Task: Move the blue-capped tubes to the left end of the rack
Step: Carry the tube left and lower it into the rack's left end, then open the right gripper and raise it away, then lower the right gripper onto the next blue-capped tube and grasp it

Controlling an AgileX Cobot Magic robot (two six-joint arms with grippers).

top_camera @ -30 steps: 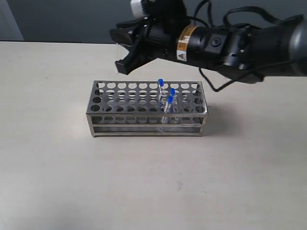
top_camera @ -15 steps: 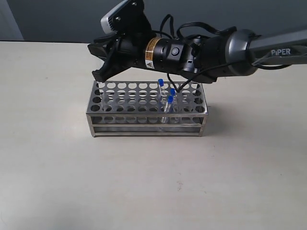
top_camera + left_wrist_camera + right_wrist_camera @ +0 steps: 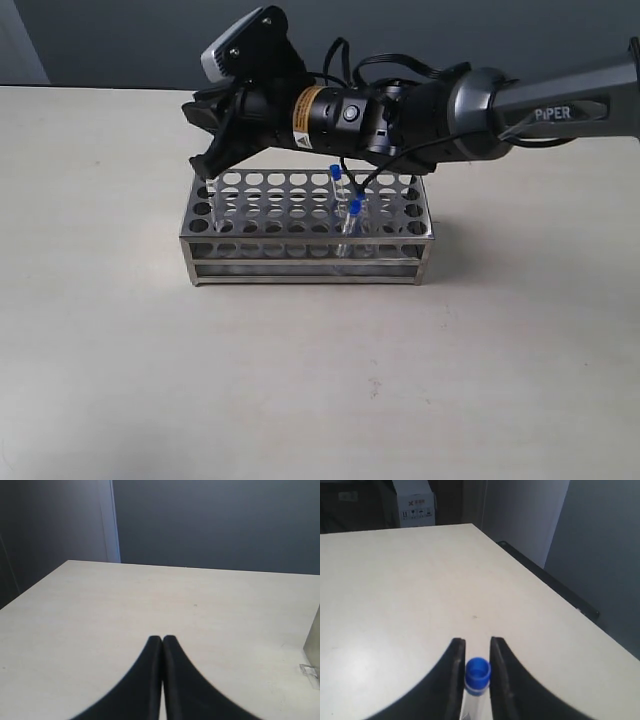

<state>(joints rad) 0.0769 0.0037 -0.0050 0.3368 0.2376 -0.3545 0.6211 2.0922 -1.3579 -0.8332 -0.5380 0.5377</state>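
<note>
The silver rack (image 3: 300, 215) stands mid-table. My right gripper (image 3: 203, 160) reaches across to the rack's left end, shut on a blue-capped tube (image 3: 478, 672); the cap sits between the two fingers (image 3: 456, 665) in the right wrist view. In the exterior view that tube's clear body (image 3: 213, 203) hangs down into a hole at the left end, its cap hidden by the fingers. Three more blue-capped tubes (image 3: 336, 172) (image 3: 353, 207) stand in the right half of the rack. My left gripper (image 3: 162, 639) is shut and empty over bare table.
The right arm and its cables (image 3: 400, 115) stretch over the back of the rack. A corner of the rack (image 3: 312, 645) shows at the edge of the left wrist view. The table's far edge (image 3: 200, 569) meets a dark wall.
The right gripper has moved left and down with its tube, from above the rack's middle to the left end. The standing tubes have not moved.
</note>
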